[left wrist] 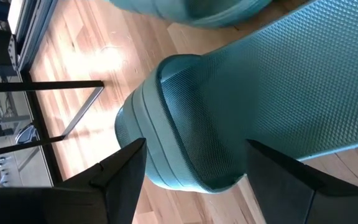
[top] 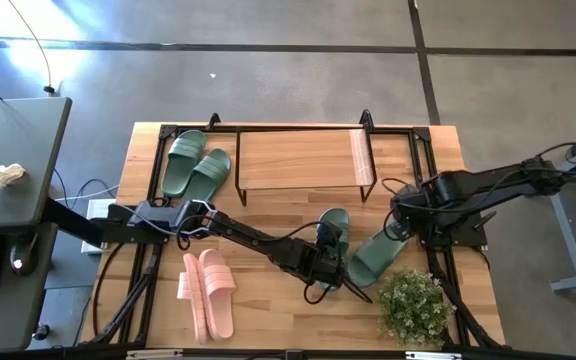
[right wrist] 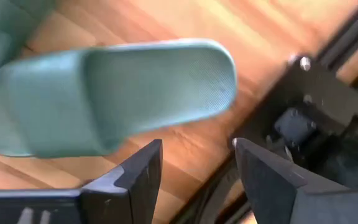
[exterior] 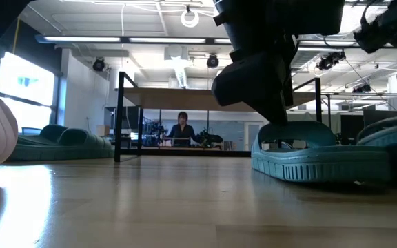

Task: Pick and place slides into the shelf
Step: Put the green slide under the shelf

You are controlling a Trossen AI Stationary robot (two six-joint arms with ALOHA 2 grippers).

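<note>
Two sage-green slides lie on the table's right half, one (top: pixel 334 232) beside the other (top: pixel 378 256). My left gripper (top: pixel 330 262) is open and slants down over the first slide. Its fingers stand on either side of that slide's strapped end (left wrist: pixel 191 112), and no touch shows. My right gripper (right wrist: pixel 197 143) is open and points down above the second slide's end (right wrist: pixel 123 93), near the table's right edge. Another green pair (top: pixel 196 166) lies left of the shelf (top: pixel 303 155). A pink pair (top: pixel 208 290) lies near the front left.
A small potted plant (top: pixel 413 305) stands at the near right corner. A black frame (right wrist: pixel 316 118) runs along the table's right side under my right gripper. In the low view a person (exterior: pixel 182 127) sits in the room beyond the shelf's legs (exterior: pixel 119 117).
</note>
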